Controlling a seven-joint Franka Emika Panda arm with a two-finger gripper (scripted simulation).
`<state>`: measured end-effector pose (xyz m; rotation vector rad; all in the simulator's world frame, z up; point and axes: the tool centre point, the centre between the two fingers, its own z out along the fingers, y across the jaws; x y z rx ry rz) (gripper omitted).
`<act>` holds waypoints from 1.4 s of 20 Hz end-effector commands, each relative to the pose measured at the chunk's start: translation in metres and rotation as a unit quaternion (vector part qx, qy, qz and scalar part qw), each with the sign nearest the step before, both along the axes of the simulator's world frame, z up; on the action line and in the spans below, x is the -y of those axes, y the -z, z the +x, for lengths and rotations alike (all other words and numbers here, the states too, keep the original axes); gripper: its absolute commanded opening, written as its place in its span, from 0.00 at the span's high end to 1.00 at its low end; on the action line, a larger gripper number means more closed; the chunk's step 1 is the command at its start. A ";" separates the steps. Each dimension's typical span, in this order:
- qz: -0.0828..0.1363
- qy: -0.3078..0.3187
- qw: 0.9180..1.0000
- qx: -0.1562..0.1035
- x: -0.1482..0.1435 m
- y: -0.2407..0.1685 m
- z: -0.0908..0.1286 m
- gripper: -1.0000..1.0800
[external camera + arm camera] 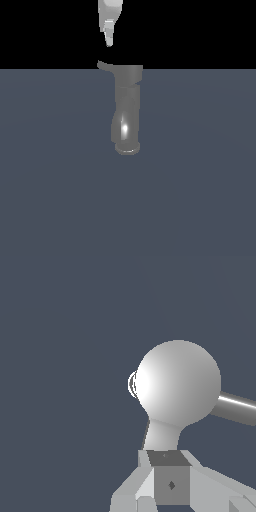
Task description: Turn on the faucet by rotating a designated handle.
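Note:
The faucet (128, 107) is a grey glossy column with a wider cap at its far end and a ring end near the camera. Its handle (103, 64), a thin curved lever, sticks out of the cap toward the exterior view's left. My white gripper (109, 42) comes down from above, its pointed tip a short way above the handle and apart from it. In the wrist view the faucet (178, 387) shows as a round dome. The handle (160, 435) runs from it to just in front of my gripper (167, 462), whose fingers are together and hold nothing.
A flat blue-grey floor (200, 190) spreads around the faucet. A glossy grey rod (238, 409) sticks out of the dome on the side away from the ring (132, 383).

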<state>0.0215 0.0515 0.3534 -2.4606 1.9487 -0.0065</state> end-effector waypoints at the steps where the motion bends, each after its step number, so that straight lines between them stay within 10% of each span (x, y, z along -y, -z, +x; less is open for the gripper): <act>1: 0.000 0.031 1.000 0.000 -0.003 0.011 0.009 1.00; 28: 0.000 0.141 0.990 -0.003 -0.019 0.056 0.029 1.00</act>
